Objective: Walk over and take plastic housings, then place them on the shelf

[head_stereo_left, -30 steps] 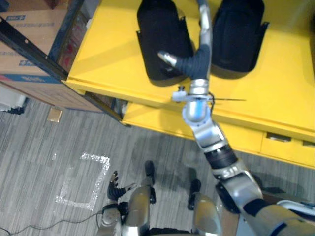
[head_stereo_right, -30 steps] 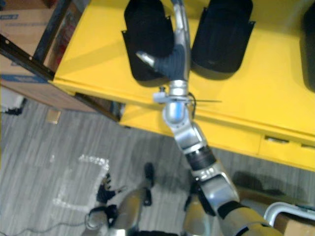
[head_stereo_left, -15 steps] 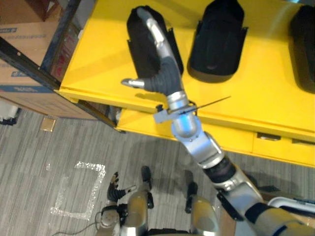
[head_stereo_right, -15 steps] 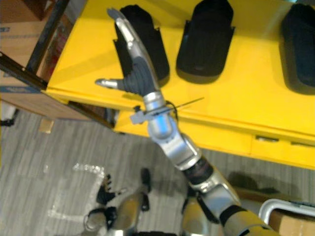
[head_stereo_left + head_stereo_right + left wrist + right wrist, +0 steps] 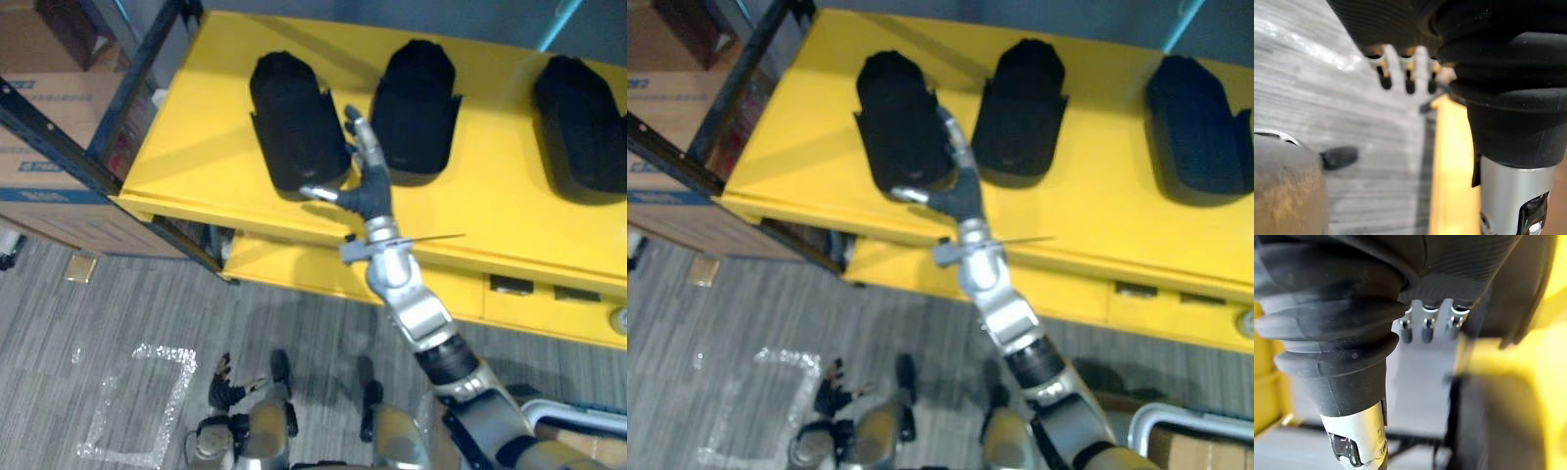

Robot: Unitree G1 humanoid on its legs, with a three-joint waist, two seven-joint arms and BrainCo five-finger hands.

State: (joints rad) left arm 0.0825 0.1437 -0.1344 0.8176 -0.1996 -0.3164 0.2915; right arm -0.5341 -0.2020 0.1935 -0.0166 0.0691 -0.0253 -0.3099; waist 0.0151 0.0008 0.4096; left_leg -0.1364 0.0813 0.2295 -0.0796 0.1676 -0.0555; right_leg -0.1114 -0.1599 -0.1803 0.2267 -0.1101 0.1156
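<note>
Right hand [image 5: 366, 188], fingers [image 5: 363, 147] straight, between left housing [image 5: 292, 122] and middle housing [image 5: 416, 108] on bench [image 5: 495, 191]; left hand [image 5: 224, 380] fingers [image 5: 1385, 78] slack.

Three black housings [image 5: 294, 132] side by side on yellow surface [image 5: 490, 211].

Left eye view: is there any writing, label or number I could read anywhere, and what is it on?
Cardboard box: blue print, too blurred to read.
Drawer fronts of the yellow table: small dark patches, too small to tell if they carry text.
Black housings: no text visible.
</note>
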